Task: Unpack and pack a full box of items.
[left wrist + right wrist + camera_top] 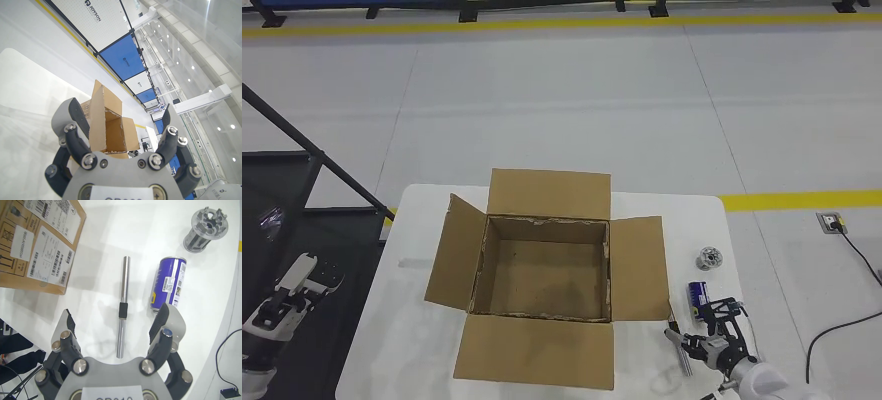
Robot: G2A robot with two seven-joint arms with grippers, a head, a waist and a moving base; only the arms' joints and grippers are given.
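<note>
Standing at the middle of the white table (422, 300), a cardboard box (542, 193) has all four flaps folded outward and its brown floor in plain view from above. By the table's near right corner the right gripper (116, 311) hangs with its jaws spread wide, grasping nothing, one finger on each side of a polished metal rod (124, 279) with a black band that lies flat on the tabletop beneath it. Just beside the rod, toward the right edge, a blue can (168, 281) lies on its side, and farther along that edge, apart from the can, a grey cast metal part (207, 230) stands on end. Beyond the table's left edge, well apart from the box, the left gripper (121, 105) is likewise released and holds nothing, its dark-padded fingers pointing toward the box's open side flap
</note>
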